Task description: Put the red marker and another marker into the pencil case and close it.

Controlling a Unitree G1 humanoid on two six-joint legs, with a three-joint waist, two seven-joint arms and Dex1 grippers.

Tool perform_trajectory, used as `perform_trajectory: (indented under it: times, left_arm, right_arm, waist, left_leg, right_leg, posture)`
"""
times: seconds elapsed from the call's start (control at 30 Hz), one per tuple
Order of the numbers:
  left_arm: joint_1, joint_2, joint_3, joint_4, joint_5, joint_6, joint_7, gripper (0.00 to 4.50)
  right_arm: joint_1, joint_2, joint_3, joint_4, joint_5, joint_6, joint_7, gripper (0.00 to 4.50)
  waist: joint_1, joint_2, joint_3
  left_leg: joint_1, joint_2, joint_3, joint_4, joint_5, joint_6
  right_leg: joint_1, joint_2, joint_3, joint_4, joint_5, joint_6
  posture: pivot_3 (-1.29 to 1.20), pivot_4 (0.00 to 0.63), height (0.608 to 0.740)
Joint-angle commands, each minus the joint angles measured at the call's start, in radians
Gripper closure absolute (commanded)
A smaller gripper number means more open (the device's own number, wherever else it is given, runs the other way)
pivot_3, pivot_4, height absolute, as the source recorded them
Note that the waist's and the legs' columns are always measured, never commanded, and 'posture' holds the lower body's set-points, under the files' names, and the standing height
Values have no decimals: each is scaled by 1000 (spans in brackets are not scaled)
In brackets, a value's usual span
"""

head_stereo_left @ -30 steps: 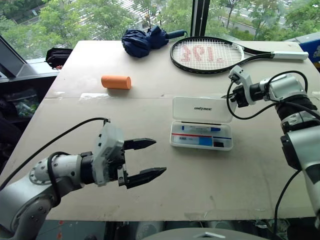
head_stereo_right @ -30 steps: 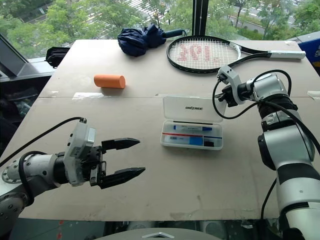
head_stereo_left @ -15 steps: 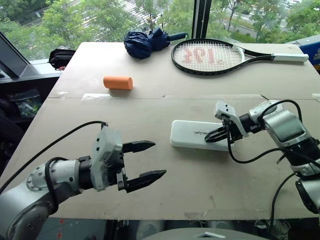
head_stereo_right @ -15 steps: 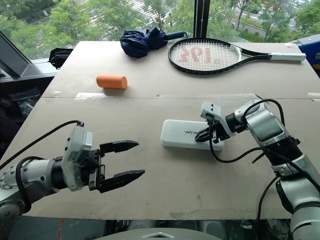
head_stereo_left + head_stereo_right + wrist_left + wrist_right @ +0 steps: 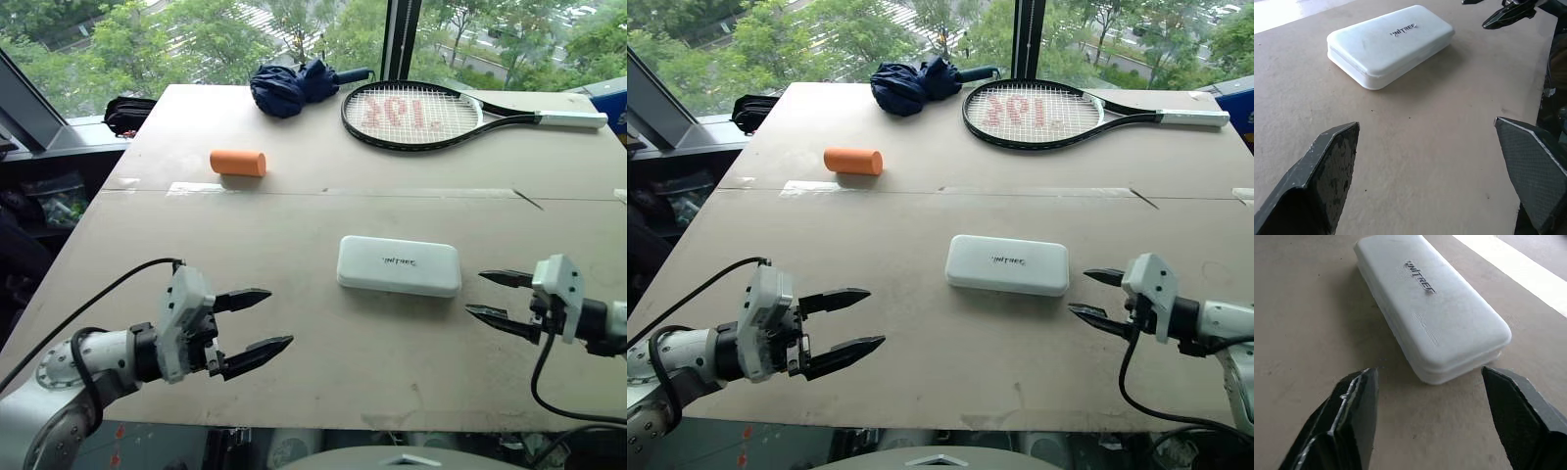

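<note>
The right gripper hung just above the table with its two black fingers spread and nothing between them. Just ahead of its tips, close but apart, lay the pencil case, flat on the table with its lid down and the dark logo facing up. The seam along the case's near edge looked even in the right wrist view, so the lid appeared fully shut. No marker lay loose on the table near either gripper, so by my reading both markers were inside and the task was as good as done, with only the arms left to clear.

The left gripper hovered well off to the case's other side, fingers likewise spread and empty. Farther out from both sat an orange cylinder, a folded dark umbrella and a tennis racket.

A second earlier the case stood open, lid upright, a red and a blue marker lying in its tray, and the right gripper was raised beyond it. Half a second earlier that gripper was pressed together on the lowered lid. Since then it had pulled back off the case and opened; the left had dropped slightly and moved outward.
</note>
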Motion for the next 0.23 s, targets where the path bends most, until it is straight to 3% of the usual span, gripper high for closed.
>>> perform_trajectory:
  times: [0.03, 0.23]
  left_arm:
    - [80, -7, 89, 54, 32, -63, -94, 0]
    - [95, -5, 81, 80, 21, -65, -143, 0]
  right_arm:
    - [209, 52, -263, -67, 62, -129, 29, 154]
    - [386, 76, -399, -87, 133, -177, 44, 154]
  waist:
    - [5, 1, 0]
    - [3, -1, -1]
  left_leg:
    - [0, 0, 0, 0, 0, 0]
    - [1, 2, 5, 2, 0, 0]
  right_leg:
    - [0, 0, 0, 0, 0, -1]
    - [0, 0, 4, -1, -1, -1]
  posture:
    - [0, 150, 730]
    - [0, 150, 730]
